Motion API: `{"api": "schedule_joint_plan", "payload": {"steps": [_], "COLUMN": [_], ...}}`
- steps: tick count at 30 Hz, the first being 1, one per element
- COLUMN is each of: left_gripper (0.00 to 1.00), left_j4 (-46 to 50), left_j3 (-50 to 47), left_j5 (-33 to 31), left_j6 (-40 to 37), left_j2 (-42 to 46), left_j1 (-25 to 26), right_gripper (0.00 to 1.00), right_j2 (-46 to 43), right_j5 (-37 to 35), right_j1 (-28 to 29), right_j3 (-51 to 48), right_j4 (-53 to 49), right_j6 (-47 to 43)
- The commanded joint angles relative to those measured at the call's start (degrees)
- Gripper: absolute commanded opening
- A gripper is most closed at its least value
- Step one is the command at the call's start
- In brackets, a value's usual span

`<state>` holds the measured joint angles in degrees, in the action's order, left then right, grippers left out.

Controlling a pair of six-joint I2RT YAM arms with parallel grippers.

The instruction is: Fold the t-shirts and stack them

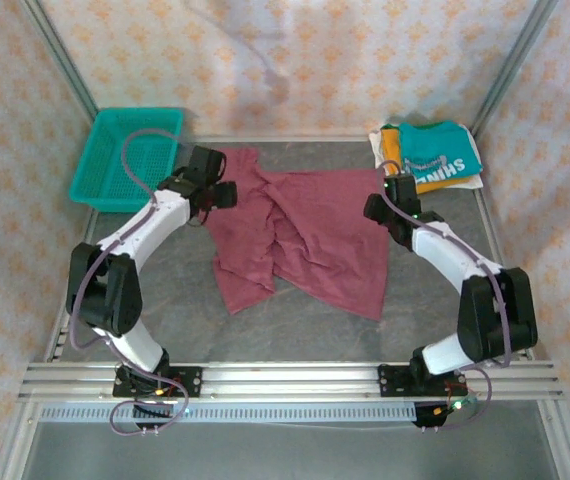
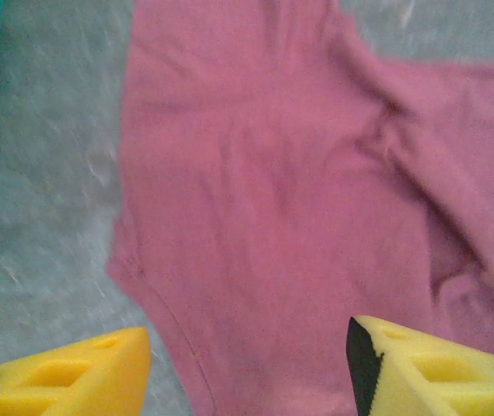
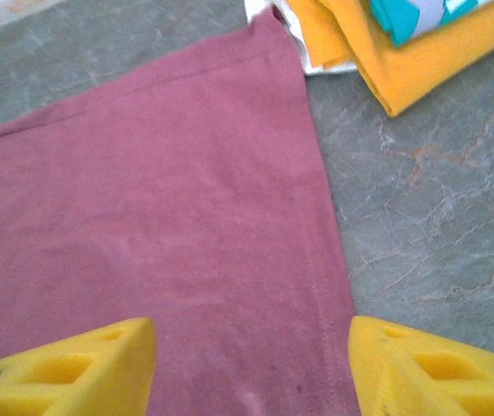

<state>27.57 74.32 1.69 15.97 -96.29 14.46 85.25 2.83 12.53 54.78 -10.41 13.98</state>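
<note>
Maroon tee [image 1: 305, 240] crumpled at centre; my left gripper [image 2: 249, 336] & right gripper [image 3: 252, 325] hang open, empty, over its upper corners, prob. to flatten it.

Maroon tee [image 3: 160, 217] lies flat on grey marbled table [image 3: 429, 225] and covers the left and centre. Its stitched edge runs from a corner at the top down to the bottom, ending beside the right-hand finger. The corner touches a stack at upper right: teal tee [image 3: 412, 13] on top, orange tee [image 3: 420, 61] under it, a sliver of cream tee [image 3: 321, 68] at the bottom. Right gripper [image 3: 251, 347] hangs over the maroon cloth, yellow fingers [image 3: 82, 368] spread wide, nothing between them.
</note>
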Motion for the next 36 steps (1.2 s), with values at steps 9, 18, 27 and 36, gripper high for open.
{"api": "schedule_joint_plan", "payload": {"steps": [9,18,27,36], "left_gripper": [0.53,0.38,0.03,0.0], "left_j4": [-1.74,-8.11,-6.7,2.3], "left_j3": [-7.88,-9.81,-10.39,-8.61], "left_j5": [0.69,5.85,4.62,-6.94], "left_j6": [6.44,7.3,5.26,-0.41], "left_j2": [-6.73,-11.51,-9.26,-2.78], "left_j1": [-0.35,-2.72,-4.63,-8.57], "right_gripper": [0.54,0.54,0.55,0.41], "right_j2": [4.6,4.48,4.62,15.2], "right_j5": [5.58,5.18,1.03,-3.28], "right_j1": [0.55,0.63,0.46,-1.81], "right_j3": [3.16,1.06,0.25,6.36], "right_j4": [-0.78,-1.31,-0.69,-7.76], "right_j6": [2.31,1.26,1.93,6.78]}}
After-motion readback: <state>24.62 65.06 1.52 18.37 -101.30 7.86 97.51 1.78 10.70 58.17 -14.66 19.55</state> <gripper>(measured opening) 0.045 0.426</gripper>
